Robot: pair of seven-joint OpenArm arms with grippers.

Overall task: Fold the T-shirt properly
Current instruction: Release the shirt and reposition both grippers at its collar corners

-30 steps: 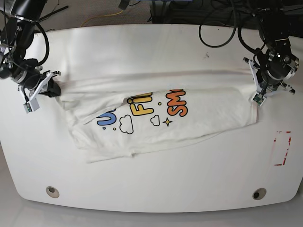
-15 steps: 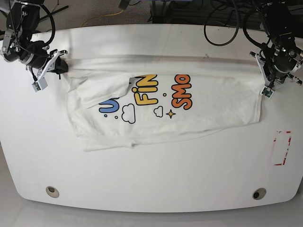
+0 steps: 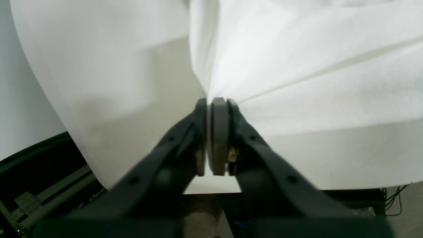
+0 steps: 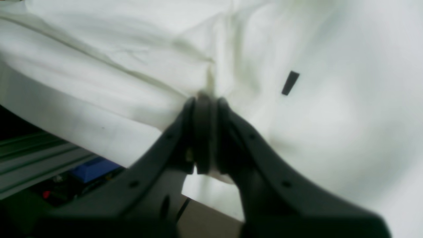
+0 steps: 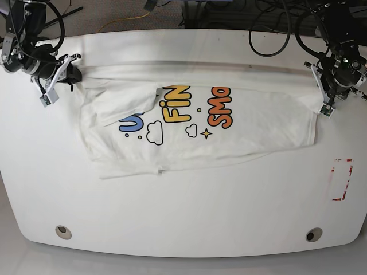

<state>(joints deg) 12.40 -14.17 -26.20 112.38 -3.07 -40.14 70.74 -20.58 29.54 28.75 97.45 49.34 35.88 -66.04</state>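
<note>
A white table fills the base view, and across its far half lies the T-shirt, print side up, its blue, yellow and orange lettering, clouds and small star facing the camera. The garment sits spread sideways, reaching nearly from one arm to the other, with its far edge pulled into a straight, taut line between them; the near edge lies slack and uneven, and one sleeve is flopped over the blue letters at the left of the view. That tension appears to be the point of the pose: two corners held well apart so the cloth hangs or drags flat rather than bunching.

On the right of the base view, the left claw is clenched on the shirt's edge; its wrist camera shows the dark pads pressed together with white fabric fanning out in folds from the pinch. Across the table, the right claw is likewise clamped on the opposite edge, pleats of cloth gathering into its closed tips in the wrist view, where a small dark tab marks the fabric beside it.

Judging by the layout, the fold itself is not yet made: the shirt is only stretched open, and a red-and-white marker sits untouched near the table's edge, well apart from the cloth
</note>
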